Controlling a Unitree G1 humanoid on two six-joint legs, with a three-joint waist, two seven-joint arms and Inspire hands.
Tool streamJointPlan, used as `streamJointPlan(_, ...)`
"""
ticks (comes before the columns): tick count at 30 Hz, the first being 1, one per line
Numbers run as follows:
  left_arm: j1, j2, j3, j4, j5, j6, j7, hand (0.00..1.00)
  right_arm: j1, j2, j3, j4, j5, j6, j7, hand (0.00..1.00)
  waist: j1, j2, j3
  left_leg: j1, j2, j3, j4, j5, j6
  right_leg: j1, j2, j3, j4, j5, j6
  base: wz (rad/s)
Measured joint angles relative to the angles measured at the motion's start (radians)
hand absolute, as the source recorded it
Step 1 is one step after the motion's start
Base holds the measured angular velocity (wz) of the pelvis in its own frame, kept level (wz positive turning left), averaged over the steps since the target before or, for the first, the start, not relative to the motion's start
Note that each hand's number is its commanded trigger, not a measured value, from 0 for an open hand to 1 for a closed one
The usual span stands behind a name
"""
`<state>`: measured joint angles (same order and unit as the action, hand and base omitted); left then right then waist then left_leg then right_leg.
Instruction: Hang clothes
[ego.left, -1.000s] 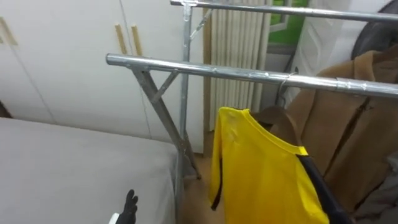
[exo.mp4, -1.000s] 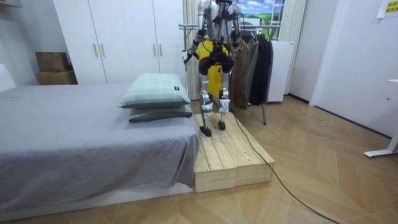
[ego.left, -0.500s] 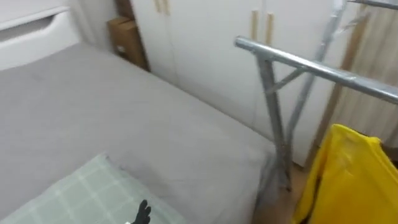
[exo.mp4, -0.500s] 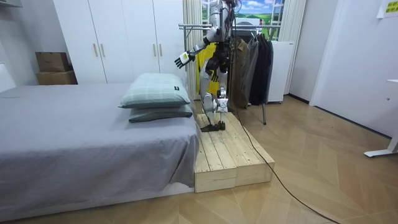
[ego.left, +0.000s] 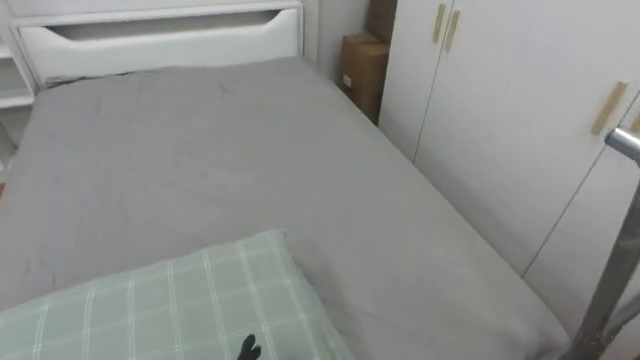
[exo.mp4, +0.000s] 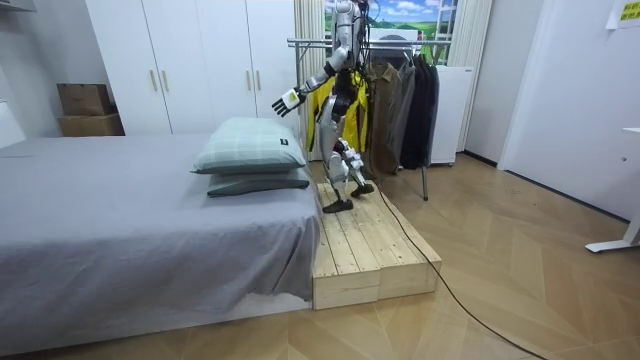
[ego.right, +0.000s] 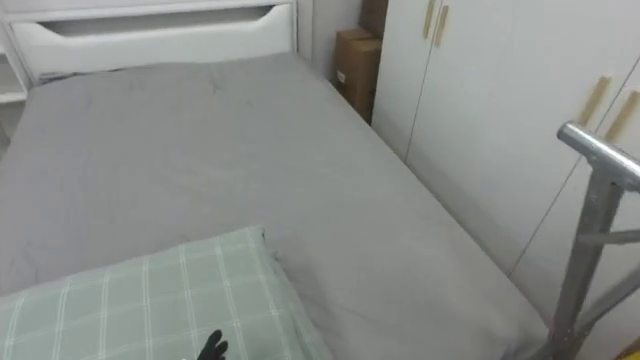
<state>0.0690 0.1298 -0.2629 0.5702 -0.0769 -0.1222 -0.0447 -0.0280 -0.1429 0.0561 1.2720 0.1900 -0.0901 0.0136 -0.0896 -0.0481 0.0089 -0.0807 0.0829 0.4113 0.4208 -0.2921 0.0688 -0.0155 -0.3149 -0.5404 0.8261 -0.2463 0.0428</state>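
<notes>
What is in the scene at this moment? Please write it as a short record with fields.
Robot: stands on the wooden platform, between the bed and the clothes rack, looking at the bed
Left hand: open, held out above the checked pillow
Yellow garment: hangs on the clothes rack
Bed cover: grey

limbs: silver-grey | torso: dark | left hand (exo.mp4: 285, 102): pale back, black fingers (ego.left: 248, 348) | cable: dark, trailing

No legible text, label or number.
</notes>
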Motion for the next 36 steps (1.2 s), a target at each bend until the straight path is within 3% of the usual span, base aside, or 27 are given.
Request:
streamJointPlan(1,-0.008,0.0,-0.001,0.006,0.002,0.0,0.003,0.0,0.002,-0.004,-0.001,0.0,0.003,-0.001,-0.004,0.0,-0.01,0.0,0.0004,0.0,-0.009,-0.017,0.001,-0.003,0.001,-0.02,0.0,0.031,0.0,-0.023,0.0,0.73)
streamJointPlan(3,-0.027,-0.004,-0.001,0.018,-0.007,0.0,0.005,0.0,0.042,-0.017,-0.006,0.0,0.025,-0.004,-0.03,0.0,-0.053,0.017,0.0016,0.017,-0.022,-0.09,-0.012,0.0,-0.007,-0.093,0.045,0.175,-0.048,-0.07,-0.001,0.92)
streamJointPlan(4,-0.03,-0.004,-0.007,0.018,-0.008,0.0,0.006,0.0,0.049,-0.017,-0.01,-0.001,0.042,-0.005,-0.04,0.0,-0.06,0.015,0.0039,0.022,-0.022,-0.111,-0.018,0.003,-0.012,-0.102,0.058,0.2,-0.086,-0.072,-0.001,1.03)
streamJointPlan(5,-0.033,0.001,-0.005,0.018,-0.007,-0.002,0.012,0.0,0.057,-0.016,-0.009,-0.001,0.054,-0.007,-0.058,0.0,-0.074,0.011,0.0027,0.023,-0.022,-0.159,-0.022,0.011,-0.024,-0.105,0.093,0.252,-0.222,-0.067,0.003,1.08)
streamJointPlan(6,-0.043,0.009,-0.004,0.019,-0.007,-0.003,0.013,0.0,0.063,-0.008,-0.006,0.0,0.057,-0.012,-0.074,0.0,-0.076,-0.013,-0.0005,0.017,-0.03,-0.192,-0.02,0.013,-0.037,-0.099,0.124,0.333,-0.379,0.011,0.042,1.17)
streamJointPlan(7,-0.05,0.01,-0.005,0.029,-0.007,-0.004,0.015,0.0,0.069,-0.008,-0.002,0.001,0.057,-0.013,-0.082,0.0,-0.076,-0.019,0.0018,0.007,-0.027,-0.218,-0.006,0.01,-0.045,-0.089,0.142,0.352,-0.382,0.037,0.027,1.01)
streamJointPlan(8,-0.047,0.002,-0.015,0.038,-0.007,-0.005,0.021,0.0,0.085,-0.01,-0.001,0.003,0.056,-0.012,-0.099,0.0,-0.056,-0.01,-0.0131,-0.009,-0.01,-0.235,0.003,0.013,-0.059,-0.056,0.169,0.32,-0.442,0.038,0.02,0.73)
streamJointPlan(9,-0.042,0.0,-0.016,0.04,-0.004,-0.006,0.021,0.0,0.085,-0.01,-0.001,0.003,0.046,-0.013,-0.109,0.0,-0.04,-0.004,-0.0115,-0.007,0.008,-0.247,-0.006,0.021,-0.081,-0.025,0.195,0.29,-0.488,0.051,0.009,0.6)
streamJointPlan(12,-0.032,0.002,-0.015,0.053,0.004,-0.006,0.044,0.0,0.081,-0.008,0.001,-0.02,-0.001,-0.011,-0.103,0.0,-0.006,-0.003,-0.0106,0.009,0.013,-0.257,-0.046,0.049,-0.096,0.015,0.213,0.259,-0.538,0.056,0.004,0.4)
streamJointPlan(18,-0.003,0.039,-0.011,0.06,-0.006,-0.007,0.088,0.0,0.039,-0.005,0.022,-0.076,-0.041,0.001,-0.081,0.0,0.02,-0.011,-0.0029,0.06,-0.005,-0.267,-0.131,0.082,-0.104,0.052,0.21,0.24,-0.574,0.058,0.007,0.09)
streamJointPlan(22,0.023,0.038,0.035,0.066,-0.002,-0.01,0.108,0.0,0.03,-0.004,0.043,-0.092,-0.047,0.0,-0.045,0.0,0.06,-0.022,0.0005,0.093,-0.007,-0.272,-0.173,0.092,-0.109,0.075,0.215,0.237,-0.594,0.06,0.005,0.03)
streamJointPlan(26,0.052,0.039,0.055,0.071,0.001,-0.011,0.123,0.0,0.028,-0.004,0.051,-0.062,-0.077,-0.001,-0.019,0.0,0.07,-0.019,-0.0001,0.089,-0.009,-0.295,-0.182,0.092,-0.11,0.093,0.22,0.209,-0.625,0.067,0.006,0.18)
streamJointPlan(31,0.083,0.038,0.086,0.128,0.0,-0.055,0.13,0.0,0.056,-0.001,0.064,-0.049,-0.108,0.001,0.023,0.0,0.075,-0.01,-0.001,0.108,-0.016,-0.318,-0.192,0.092,-0.11,0.136,0.223,0.194,-0.656,0.068,0.007,0.15)
streamJointPlan(36,0.094,0.017,0.14,0.244,0.007,-0.101,0.134,0.0,0.091,0.0,0.053,-0.027,-0.115,0.001,0.025,0.0,0.089,0.001,-0.0089,0.131,-0.018,-0.325,-0.218,0.096,-0.116,0.16,0.225,0.183,-0.675,0.067,0.008,0.03)
